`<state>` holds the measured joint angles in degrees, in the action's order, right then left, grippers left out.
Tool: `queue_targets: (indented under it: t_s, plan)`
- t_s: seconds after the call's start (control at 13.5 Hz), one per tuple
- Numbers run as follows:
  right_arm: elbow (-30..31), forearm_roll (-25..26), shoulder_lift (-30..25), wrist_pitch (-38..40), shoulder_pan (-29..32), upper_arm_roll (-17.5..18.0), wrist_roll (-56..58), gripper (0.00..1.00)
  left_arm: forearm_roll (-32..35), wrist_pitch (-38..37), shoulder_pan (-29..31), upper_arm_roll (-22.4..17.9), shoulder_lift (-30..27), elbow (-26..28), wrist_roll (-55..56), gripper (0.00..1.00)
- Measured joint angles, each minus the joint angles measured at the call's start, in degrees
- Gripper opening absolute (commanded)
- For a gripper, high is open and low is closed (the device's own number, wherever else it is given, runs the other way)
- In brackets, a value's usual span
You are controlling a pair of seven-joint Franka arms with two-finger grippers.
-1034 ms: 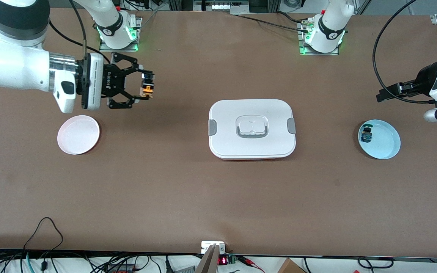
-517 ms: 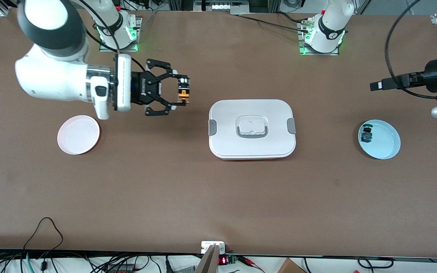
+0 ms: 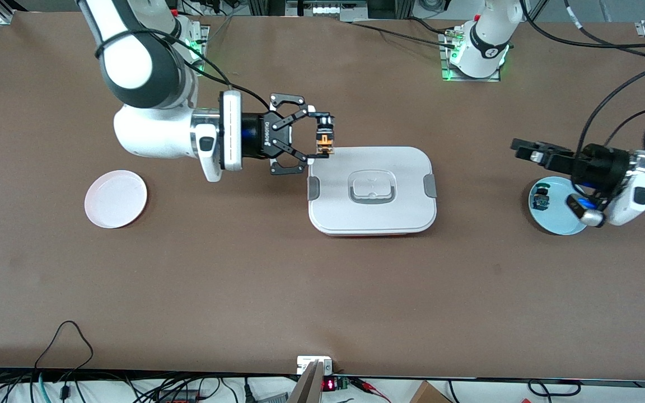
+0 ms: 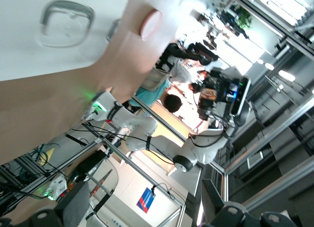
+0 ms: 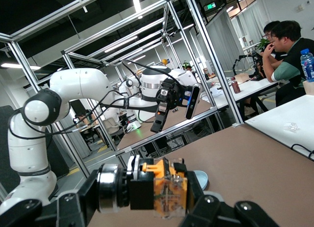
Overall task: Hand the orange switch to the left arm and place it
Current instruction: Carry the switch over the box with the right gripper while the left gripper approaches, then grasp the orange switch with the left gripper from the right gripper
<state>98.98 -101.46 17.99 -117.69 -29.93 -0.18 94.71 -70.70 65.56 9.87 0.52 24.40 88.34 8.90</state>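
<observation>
**Carrying the orange switch over the box edge: collision and handover hazards**

Clipping the box (image 3: 372, 190) is only a distant hazard at this point. The right gripper (image 3: 322, 140) holds the orange switch (image 3: 323, 142) in the air over the corner of the box lid that lies toward the right arm's end of the table and toward the edge where the bases stand. The front view does not show how much clearance there is, but only a long descent here could drive the fingers or the part into the lid.

A second hazard is loss of the part. The switch is held only at the fingertips (image 5: 203, 207); a jolt or a misaligned handover could let it rotate or drop onto the lid.

A third hazard concerns the left gripper (image 3: 527, 150), which hangs above the table near the light-blue plate (image 3: 571, 221) carrying the blue-green switch (image 3: 539, 200). Confusing that part with the task part would spoil the transfer.

Gripper state: the right gripper's jaws are pressed together on the orange switch, seen clearly in the right wrist view. The left gripper's jaws are spread and hold nothing. The pink plate (image 3: 115, 198) stands empty toward the right arm's end of the table.
</observation>
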Motion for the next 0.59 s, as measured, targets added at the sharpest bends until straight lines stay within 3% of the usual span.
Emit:
queue_targets:
  t_s: [0.3, 0.59]
  plan:
    - [-1.8, -1.8, 1.7, -7.6, -4.0, 0.0, 1.3, 0.05, -0.8, 10.6, -1.6, 7.8, -2.0, 0.2, -0.2, 1.00]
    - [-3.6, -8.5, 3.7, -9.8, -7.9, 0.0, 1.4, 0.05, -4.5, 25.7, -4.1, 14.7, -2.2, 2.2, 0.0, 1.00]
